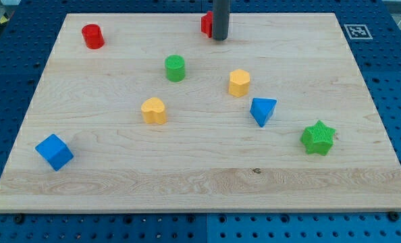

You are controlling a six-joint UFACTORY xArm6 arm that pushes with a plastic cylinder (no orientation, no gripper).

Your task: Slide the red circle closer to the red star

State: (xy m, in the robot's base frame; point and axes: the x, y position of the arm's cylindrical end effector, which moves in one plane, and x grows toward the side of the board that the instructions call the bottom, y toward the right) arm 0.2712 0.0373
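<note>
The red circle (pixel 92 36) stands near the board's top left corner. The red star (pixel 206 23) is at the top middle of the board, mostly hidden behind my rod, so only its left part shows. My tip (pixel 219 38) rests on the board just right of and in front of the red star, touching or nearly touching it. The red circle is far to the view's left of my tip, with open board between them.
A green circle (pixel 175 68), a yellow heart-like block (pixel 154 110), a yellow hexagon (pixel 239 82), a blue triangle (pixel 262 111), a green star (pixel 318 138) and a blue cube (pixel 54 152) lie on the wooden board (pixel 200 182).
</note>
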